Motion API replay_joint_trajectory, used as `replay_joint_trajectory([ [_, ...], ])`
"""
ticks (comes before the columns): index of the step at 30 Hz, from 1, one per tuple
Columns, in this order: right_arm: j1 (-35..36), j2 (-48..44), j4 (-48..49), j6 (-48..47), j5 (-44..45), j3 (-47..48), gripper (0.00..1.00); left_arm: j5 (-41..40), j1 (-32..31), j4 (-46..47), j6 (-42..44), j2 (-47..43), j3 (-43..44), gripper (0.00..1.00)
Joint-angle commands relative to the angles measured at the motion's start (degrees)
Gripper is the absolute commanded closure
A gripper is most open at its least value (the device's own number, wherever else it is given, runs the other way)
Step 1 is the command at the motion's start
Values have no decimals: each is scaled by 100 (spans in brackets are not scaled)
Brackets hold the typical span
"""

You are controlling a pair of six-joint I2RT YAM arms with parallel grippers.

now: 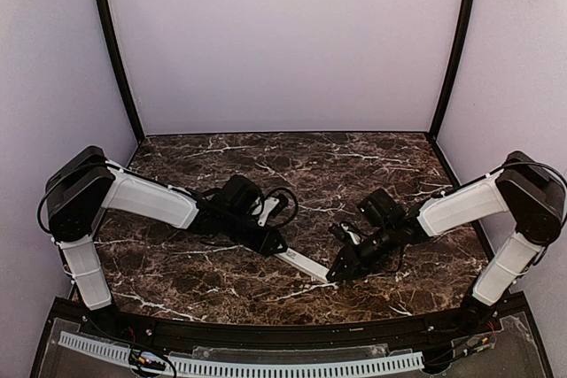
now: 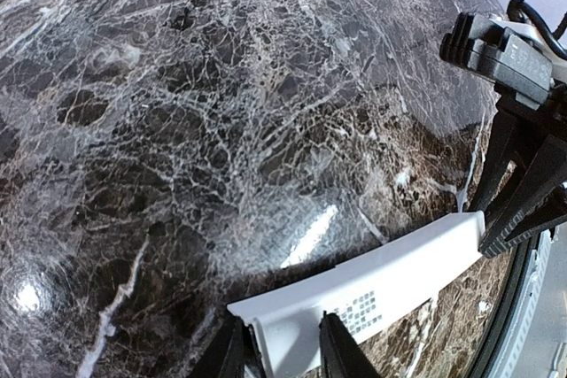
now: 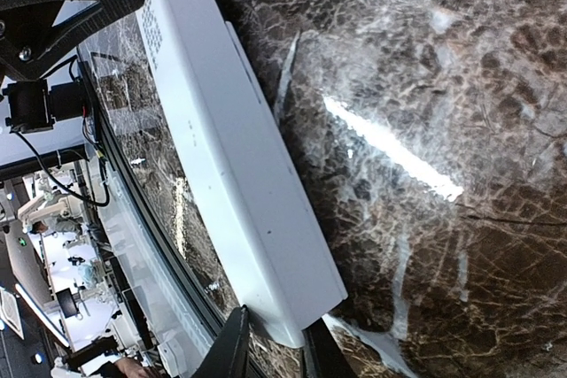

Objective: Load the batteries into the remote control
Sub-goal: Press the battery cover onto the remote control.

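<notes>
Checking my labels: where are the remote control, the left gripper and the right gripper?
remote control (image 1: 303, 266): top view, middle of the white bar.
left gripper (image 2: 288, 353): left wrist view, midway between its fingertips.
right gripper (image 3: 273, 343): right wrist view, midway between its fingertips.

Nothing here can actually be read. The remote control (image 2: 399, 276) carries a small block of dark printed marks (image 2: 359, 312) on its white face, blurred beyond reading from the left wrist. From the right wrist, rows of fine print (image 3: 152, 28) run near its far end, too small to make out.
</notes>
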Motion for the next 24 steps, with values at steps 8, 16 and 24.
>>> replay_joint_trajectory([
  [8,-44,310,326,-42,105,120,84,230,-87,-33,-58,127,-229,63],
  [16,-113,209,192,-83,163,120,84,38,-87,-184,-11,123,-191,58],
  [24,-148,323,240,-19,-20,267,89,254,-87,13,-149,170,-327,58],
])
